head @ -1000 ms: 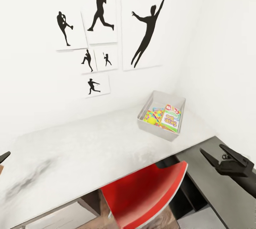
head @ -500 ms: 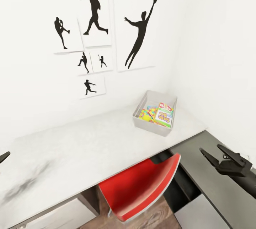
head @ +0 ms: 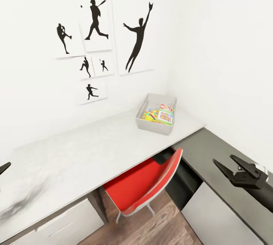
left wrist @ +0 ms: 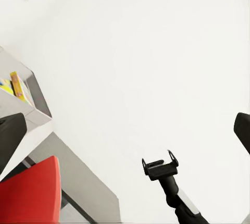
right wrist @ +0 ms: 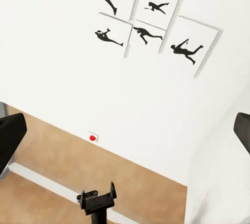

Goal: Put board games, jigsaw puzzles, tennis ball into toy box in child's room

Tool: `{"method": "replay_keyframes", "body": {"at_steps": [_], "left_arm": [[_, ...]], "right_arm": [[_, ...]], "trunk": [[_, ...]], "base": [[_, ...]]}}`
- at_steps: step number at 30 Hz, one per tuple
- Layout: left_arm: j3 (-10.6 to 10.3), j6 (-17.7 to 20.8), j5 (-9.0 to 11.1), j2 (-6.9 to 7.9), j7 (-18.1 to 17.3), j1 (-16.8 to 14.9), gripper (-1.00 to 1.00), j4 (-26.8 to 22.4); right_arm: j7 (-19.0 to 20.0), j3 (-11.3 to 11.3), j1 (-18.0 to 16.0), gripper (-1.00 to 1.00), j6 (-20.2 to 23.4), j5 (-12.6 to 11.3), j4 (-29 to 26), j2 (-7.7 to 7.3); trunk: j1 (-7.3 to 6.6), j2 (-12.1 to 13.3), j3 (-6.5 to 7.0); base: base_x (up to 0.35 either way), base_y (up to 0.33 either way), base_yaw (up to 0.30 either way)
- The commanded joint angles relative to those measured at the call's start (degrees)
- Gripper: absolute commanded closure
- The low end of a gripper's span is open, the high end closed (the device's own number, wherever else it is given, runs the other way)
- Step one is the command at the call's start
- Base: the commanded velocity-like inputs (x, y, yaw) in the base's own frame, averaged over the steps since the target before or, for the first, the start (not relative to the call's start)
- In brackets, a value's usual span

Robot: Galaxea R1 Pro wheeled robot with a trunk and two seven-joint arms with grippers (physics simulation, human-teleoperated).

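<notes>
Right pincer (head: 223, 168) hangs low over the dark grey wing (head: 212, 150), jaws spread, nothing between them. Left pincer (head: 3, 168): only a dark tip at the head view's edge; released or clenched, cannot tell.

Change over the last second: the whole head view has slid, so the worktop (head: 94, 150), toy box and wall prints sit smaller and further off. That reads as camera and base backing away, not the things moving. Judged meaning: the robot is leaving the worktop, likely for games not yet collected.

Red chair (head: 148, 188) stands tucked at the worktop's front edge, between the robot and the box; white drawers (head: 60, 226) beside it.

Toy box (head: 156, 114) sits at the worktop's far corner near both walls. Inside: the SKIP-BO board game (head: 165, 115) leaning, bright jigsaw puzzle (head: 151, 116) colours beside it. Tennis ball not distinguishable at this range.

Baseball silhouette prints (head: 94, 40) hang on the wall behind.
</notes>
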Motion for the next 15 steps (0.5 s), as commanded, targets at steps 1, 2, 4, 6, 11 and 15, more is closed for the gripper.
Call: {"method": "replay_keyframes", "body": {"at_steps": [1, 2, 4, 6, 11, 15], "left_arm": [[0.0, 0.6, -0.1, 0.01, -0.2, 0.0, -1.0, 0.0], [0.0, 0.6, -0.1, 0.01, -0.2, 0.0, -1.0, 0.0], [0.0, 0.6, -0.1, 0.0, -0.2, 0.0, -1.0, 0.0], [0.0, 0.6, -0.1, 0.0, -0.2, 0.0, -1.0, 0.0], [0.0, 0.5, -0.1, -0.05, -0.2, 0.0, -1.0, 0.0], [0.0, 0.5, -0.1, -0.01, -0.2, 0.0, -1.0, 0.0]], "right_arm": [[0.2, 0.0, -0.1, -1.0, 0.0, 0.1, 0.0, 0.0], [0.2, 0.0, -0.1, -1.0, -0.1, 0.1, 0.0, 0.0], [0.3, 0.0, -0.1, -1.0, -0.5, 0.1, 0.0, 0.0], [0.3, 0.0, -0.1, -1.0, -0.6, 0.1, 0.0, 0.0], [0.3, 0.0, -0.1, -1.0, -0.7, 0.1, 0.1, 0.0], [0.2, 0.0, 0.0, -1.0, -0.8, 0.1, 0.1, 0.0]], "trunk": [[0.01, -0.1, -0.04], [0.01, -0.1, 0.04], [0.01, -0.1, 0.19], [0.01, -0.1, 0.34], [0.01, -0.1, 0.72], [0.01, -0.1, 1.02]], "base": [[-0.201, 0.079, -0.208], [-0.175, 0.063, -0.208], [-0.095, 0.033, -0.208], [-0.043, 0.015, -0.209], [-0.012, 0.004, -0.209], [-0.002, 0.001, -0.209]]}}
